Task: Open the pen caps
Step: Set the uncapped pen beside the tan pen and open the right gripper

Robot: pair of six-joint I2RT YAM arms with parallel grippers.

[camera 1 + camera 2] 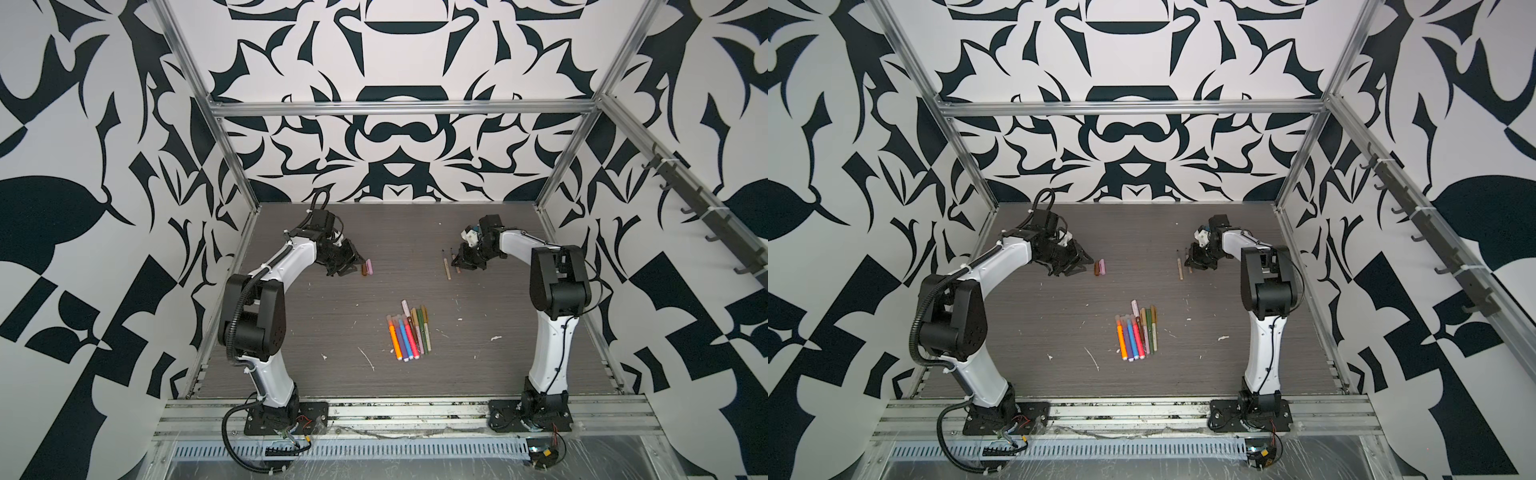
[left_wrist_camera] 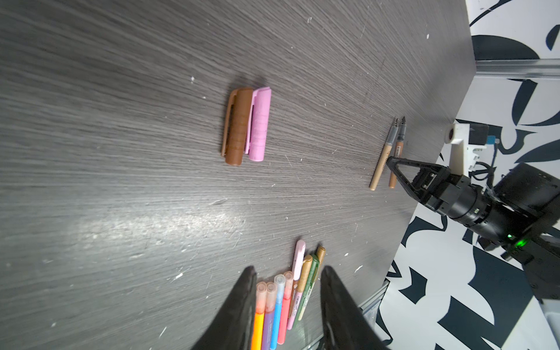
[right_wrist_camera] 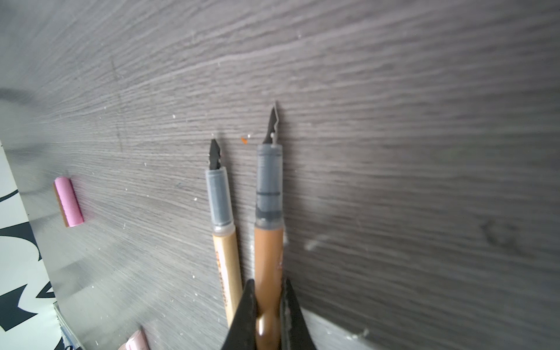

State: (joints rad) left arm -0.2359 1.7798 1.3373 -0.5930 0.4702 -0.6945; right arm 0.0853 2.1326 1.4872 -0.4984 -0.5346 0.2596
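right now the right gripper (image 3: 268,286) is clamped on the brown pen (image 3: 269,251), which is uncapped with its dark nib bare. it sits just beside the uncapped tan pen (image 3: 225,260), nearly parallel to it, at the far right of the grey table (image 1: 311,332). the left gripper (image 2: 288,269) has its jaws apart and holds nothing. near it, at the far left, the brown cap (image 2: 239,127) and pink cap (image 2: 260,124) lie side by side, touching. the capped pens (image 1: 409,332) lie in a tight row mid-table, well apart from both grippers.
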